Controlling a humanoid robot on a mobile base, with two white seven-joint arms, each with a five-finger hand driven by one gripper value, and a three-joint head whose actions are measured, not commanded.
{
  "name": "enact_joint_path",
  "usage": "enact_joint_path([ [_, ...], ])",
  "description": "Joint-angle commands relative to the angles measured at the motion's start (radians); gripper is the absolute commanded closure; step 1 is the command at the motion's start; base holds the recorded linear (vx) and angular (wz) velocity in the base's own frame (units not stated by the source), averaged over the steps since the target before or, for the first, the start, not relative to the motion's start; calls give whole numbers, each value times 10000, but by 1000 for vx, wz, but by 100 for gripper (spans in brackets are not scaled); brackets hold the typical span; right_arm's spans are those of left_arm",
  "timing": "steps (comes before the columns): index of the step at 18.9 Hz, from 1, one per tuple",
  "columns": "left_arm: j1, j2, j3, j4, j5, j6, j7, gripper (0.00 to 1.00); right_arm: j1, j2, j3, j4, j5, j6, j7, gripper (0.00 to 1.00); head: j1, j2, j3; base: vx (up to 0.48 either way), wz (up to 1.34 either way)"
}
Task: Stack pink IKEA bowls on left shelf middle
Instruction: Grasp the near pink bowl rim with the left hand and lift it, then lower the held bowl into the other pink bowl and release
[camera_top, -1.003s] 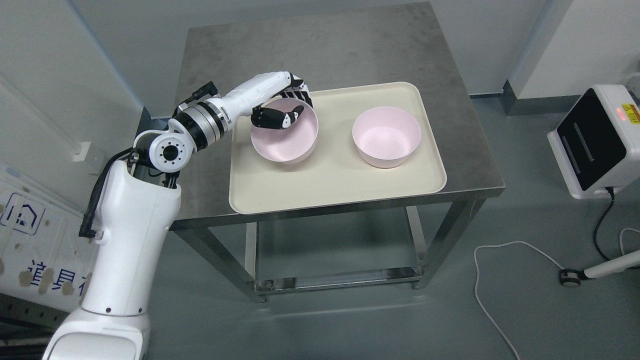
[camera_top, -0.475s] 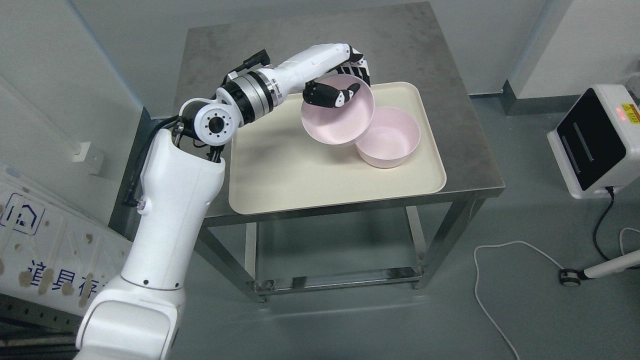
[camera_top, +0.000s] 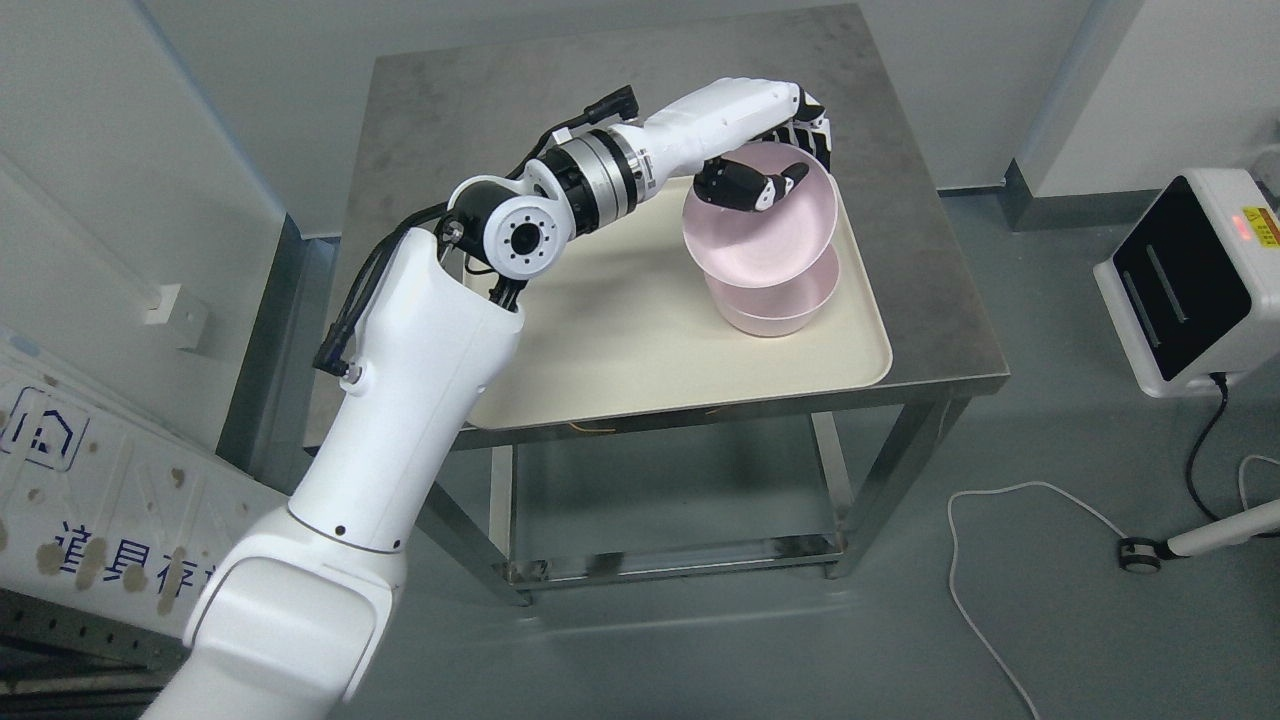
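From the left the robot's white arm reaches out across the cream tray (camera_top: 600, 340), and its left hand (camera_top: 770, 165) is clamped on the far rim of a pink bowl (camera_top: 760, 235), thumb inside and fingers (camera_top: 812, 128) wrapped over the outside. That held bowl hangs tilted just below the hand, right over the second pink bowl (camera_top: 770, 310), which sits on the tray underneath it. Whether the two bowls touch is hard to tell, and the steel table (camera_top: 920, 300) runs on to the hand's right.

steel table (camera_top: 640, 90), grey floor (camera_top: 700, 650), white walls (camera_top: 60, 100)
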Motion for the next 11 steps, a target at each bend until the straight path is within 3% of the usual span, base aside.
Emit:
enact_joint_path([
  [1, -241, -219, -509, 824, -383, 0, -323, 97, 0, -175, -107, 3, 77, 7, 8, 0, 0, 0, 0, 0, 0],
  [4, -180, -219, -509, 824, -398, -31, -323, 94, 0, -175, -107, 3, 77, 7, 8, 0, 0, 0, 0, 0, 0],
  [5, -180, -219, -478, 839, -398, -31, -308, 84, 0, -175, -107, 3, 77, 7, 8, 0, 0, 0, 0, 0, 0],
  [6, -180, -219, -433, 839, -398, -31, -247, 62, 0, -175, -107, 3, 77, 7, 8, 0, 0, 0, 0, 0, 0],
  [7, -180, -219, -402, 824, -383, -31, -216, 52, 0, -175, -107, 3, 77, 7, 8, 0, 0, 0, 0, 0, 0],
  [9, -180, -219, -21, 763, -306, -31, -170, 40, 0, -175, -107, 3, 77, 7, 8, 0, 0, 0, 0, 0, 0],
  [11, -165, -219, 1309, 641, -169, -153, 211, 28, 0, -175, -107, 3, 77, 7, 8, 0, 0, 0, 0, 0, 0],
])
